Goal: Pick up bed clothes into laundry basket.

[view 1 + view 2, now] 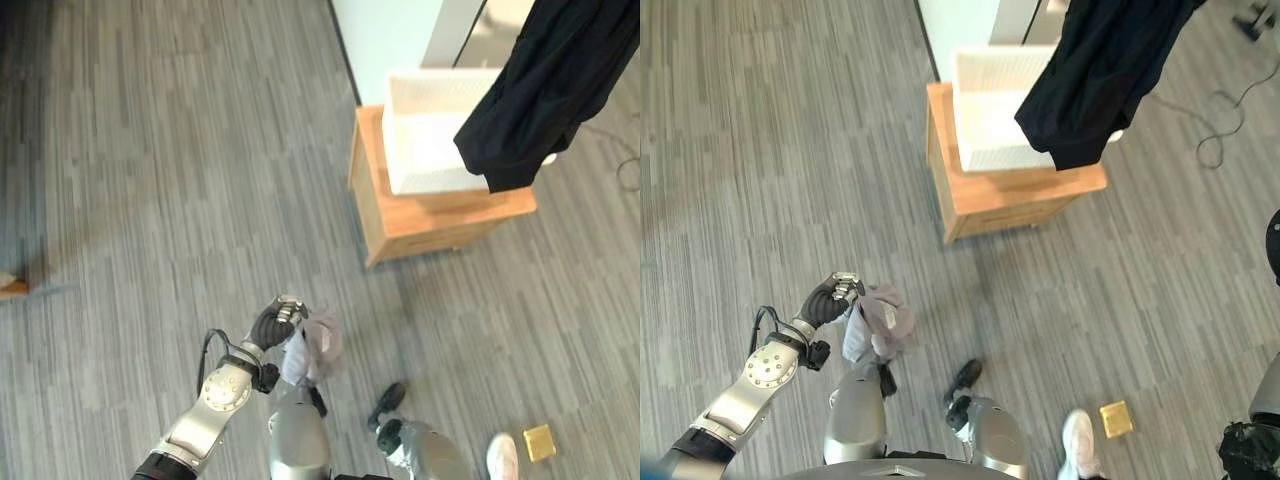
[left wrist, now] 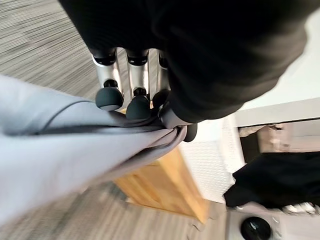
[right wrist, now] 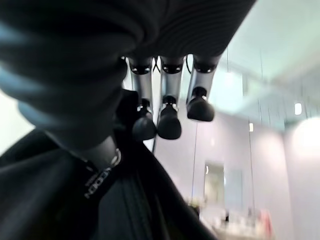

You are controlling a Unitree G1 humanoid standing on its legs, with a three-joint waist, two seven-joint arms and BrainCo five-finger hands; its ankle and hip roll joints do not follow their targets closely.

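My left robot hand [image 1: 277, 322] is low over the grey striped floor [image 1: 150, 180], well short of the white laundry basket [image 1: 430, 130], and its fingers [image 2: 137, 102] are curled down onto a light grey garment [image 1: 315, 345]. In the left wrist view the dark tips press into the folds of that grey cloth while the thumb closes against it from the other side, so I am grasping it. The garment hangs bunched from my left robot hand, just beside it on the side toward the basket.

My right robot hand [image 3: 165, 120] is raised higher up. In its wrist view the fingers bend toward a black garment [image 1: 545, 80] and the thumb lies against the dark cloth, so this hand is pinching it. From the head views that black garment hangs in the air directly over the far-right edge of the laundry basket, its lower hem overlapping the basket's rim and right corner.

The laundry basket stands on a low wooden cabinet [image 1: 440, 225], covering most of its top. A pale wall panel [image 1: 385, 40] rises just behind the basket. On the floor, well away from the basket and toward me, lies a small yellow square object [image 1: 539, 442].
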